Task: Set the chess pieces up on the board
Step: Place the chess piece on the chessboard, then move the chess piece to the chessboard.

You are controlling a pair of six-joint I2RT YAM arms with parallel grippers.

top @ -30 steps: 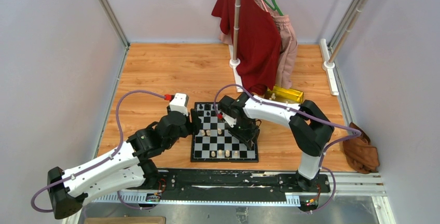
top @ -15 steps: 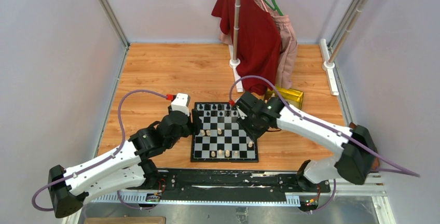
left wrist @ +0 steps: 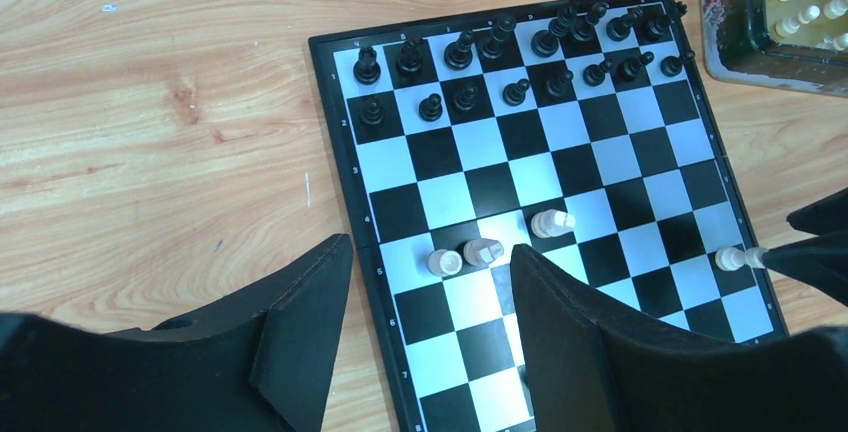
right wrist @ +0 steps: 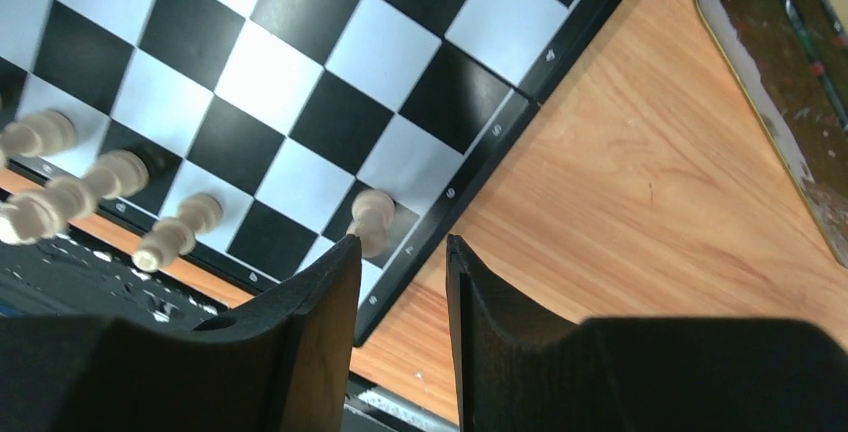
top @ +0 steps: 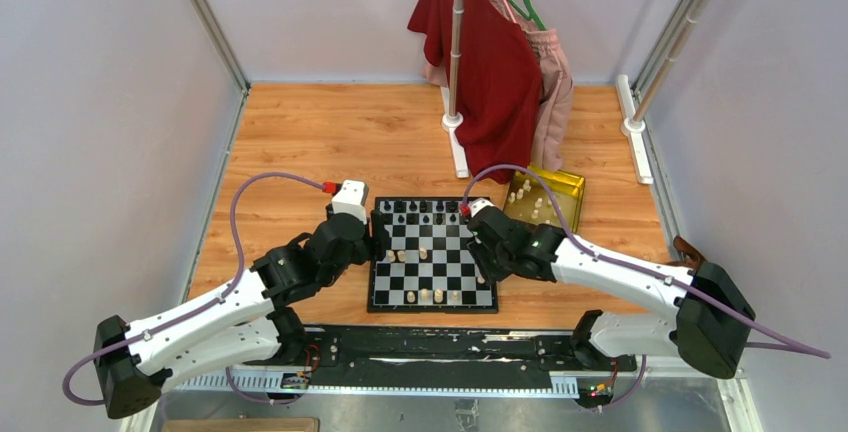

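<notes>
Pale walls close in a wooden table [top: 320, 142], where the board [top: 445, 274] lies near the front edge between both arms. Black chessmen [left wrist: 500, 62] stand in its 2 far rows. 3 cream chessmen [left wrist: 483, 250] sit loose near the middle, more line the near row, and others lie in a gold tin [top: 572, 188] just beyond the board's far right corner. The left gripper [left wrist: 430, 252] hovers over the middle pieces, jaws wide apart, holding nothing. The right gripper [right wrist: 402, 244] is at the board's right edge, jaws parted a little and empty, with 1 cream piece [right wrist: 372, 220] standing just off its fingertips. A red garment [top: 490, 62] hangs behind.
</notes>
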